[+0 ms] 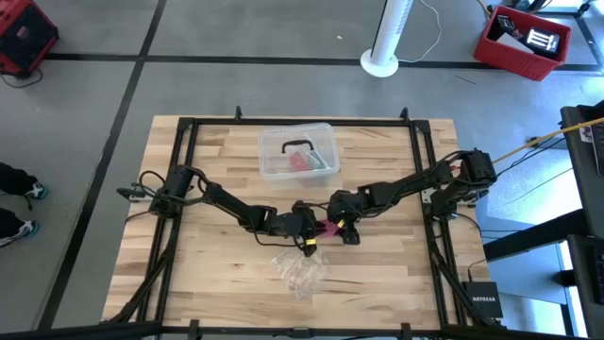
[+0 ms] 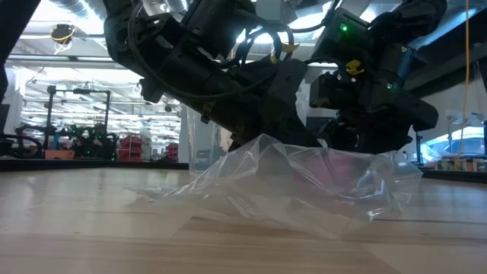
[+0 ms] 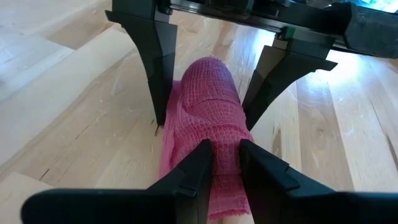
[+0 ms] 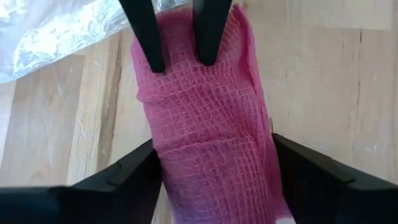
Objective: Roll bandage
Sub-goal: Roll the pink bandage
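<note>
Both arms meet over the middle of the wooden surface (image 1: 208,255), right around the pink bandage (image 3: 208,112). The left pincer (image 3: 222,163) is pinched narrow on one end of the bandage, a fold of the pink mesh squeezed between its two fingers. The right pincer (image 4: 214,165) comes in from the opposite end with its jaws spread wide, one finger on each side of the bandage; it looks like the fabric brushes them, but whether they actually press on it is hard to tell.

So the bandage sits lumped between the two pincers, lying on the surface, looking like a loose, half-bunched roll. From above, only a small pink bit (image 1: 331,228) peeks out between the dark wrists.

A crumpled clear plastic wrapper (image 1: 300,269) lies just beyond the left pincer, toward the surface's near edge. A clear plastic box (image 1: 298,151) sits well apart, behind both pincers.
</note>
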